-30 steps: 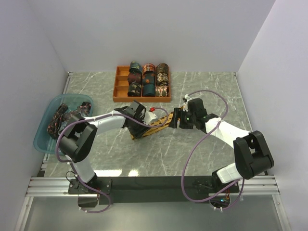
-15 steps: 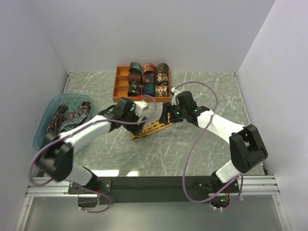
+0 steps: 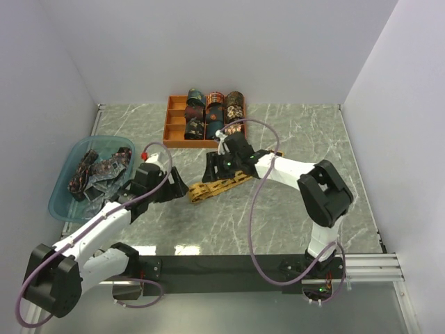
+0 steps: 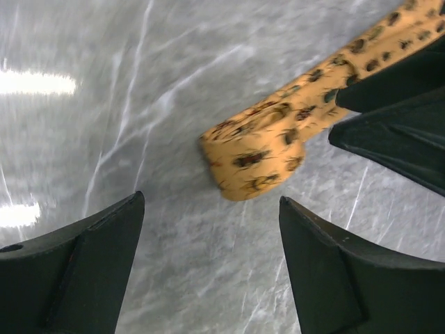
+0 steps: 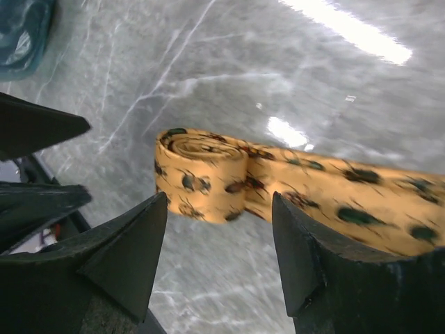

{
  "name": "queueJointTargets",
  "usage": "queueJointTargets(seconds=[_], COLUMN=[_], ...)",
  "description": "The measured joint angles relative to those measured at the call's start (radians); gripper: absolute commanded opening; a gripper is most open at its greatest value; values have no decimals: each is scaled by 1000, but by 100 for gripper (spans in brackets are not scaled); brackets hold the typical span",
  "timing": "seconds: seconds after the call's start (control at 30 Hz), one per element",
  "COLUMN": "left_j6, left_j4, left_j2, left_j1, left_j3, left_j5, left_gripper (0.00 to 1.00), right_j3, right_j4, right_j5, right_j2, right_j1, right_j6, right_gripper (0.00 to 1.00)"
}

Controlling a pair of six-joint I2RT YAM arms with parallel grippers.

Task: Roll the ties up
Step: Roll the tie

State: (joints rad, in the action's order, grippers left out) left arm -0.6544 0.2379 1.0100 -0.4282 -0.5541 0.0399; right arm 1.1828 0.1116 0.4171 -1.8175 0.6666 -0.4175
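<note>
Mustard-gold tie lay on the marble tabletop, near its centre and on the near side of the orange tray. Its left end was wound into a short, loose roll. The remaining length ran flat, up and to the right, passing under the right arm.

Left fingers: spread wide, holding nothing. In the left wrist view the roll sat just beyond the gap between the tips, apart from both, with bare tabletop between.

Right fingers: also parted, set either side of the rolled end, which showed in the gap in the right wrist view. The near tip overlapped the roll's edge in that view; contact could not be confirmed. No grip was evident.

From above, the two sets of fingers faced each other across the rolled end, the left from the left side, the right from above and behind it.

The tray held several finished rolled ties, upright in its compartments. The translucent blue basin stood at the tabletop's left edge with loose dark ties heaped inside.
</note>
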Motion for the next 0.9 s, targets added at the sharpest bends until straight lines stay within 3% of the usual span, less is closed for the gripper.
queueJointTargets(seconds=[0.23, 0.47, 0.9], left_j6=[-145, -188, -213], left_j4=[-69, -153, -235], left_j2=[1, 51, 140], left_j1=[29, 29, 29], left_j3=[74, 79, 90], left_j5=[40, 89, 130], left_gripper=[81, 80, 79], right_j3=[25, 14, -39], right_j4=[-48, -108, -181], right_j5=[62, 112, 157], right_j2=[-97, -111, -172], right_j1=[33, 36, 33], right_j6=[-51, -108, -193], right_gripper=[61, 50, 48])
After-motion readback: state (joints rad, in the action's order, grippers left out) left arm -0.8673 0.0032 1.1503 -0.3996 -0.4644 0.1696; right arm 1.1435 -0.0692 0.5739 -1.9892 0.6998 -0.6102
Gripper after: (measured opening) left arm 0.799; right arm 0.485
